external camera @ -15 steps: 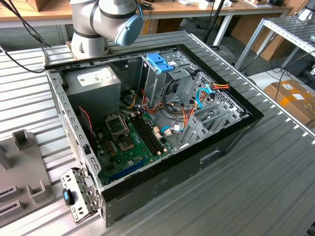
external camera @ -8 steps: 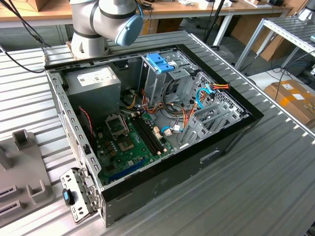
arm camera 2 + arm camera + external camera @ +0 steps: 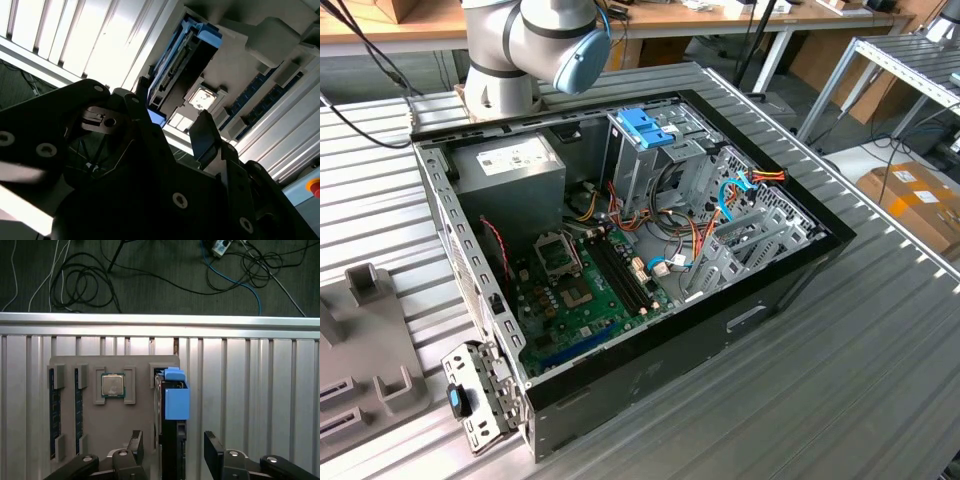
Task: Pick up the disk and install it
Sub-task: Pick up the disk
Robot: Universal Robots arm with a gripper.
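The disk (image 3: 170,435) stands on edge in a slot of a grey holder plate (image 3: 100,425); its blue end tab (image 3: 176,396) faces the camera. In the second wrist view the disk (image 3: 180,65) is a dark slab with a light-blue rail. My gripper (image 3: 174,450) is open and straddles the disk, one black finger (image 3: 136,444) on each side, with a gap between each finger and the disk. The gripper (image 3: 172,120) also sits close over the disk in the second wrist view. In the exterior view the open computer case (image 3: 800,270) lies on the table, with a metal drive cage (image 3: 645,150) inside.
The holder plate also carries a processor chip (image 3: 113,385) and memory sticks (image 3: 54,415) beside the disk. Part of a grey holder (image 3: 370,330) lies at the exterior view's left, next to the case. The ribbed aluminium table (image 3: 250,390) ends at an edge, with cables (image 3: 90,285) on the floor beyond it.
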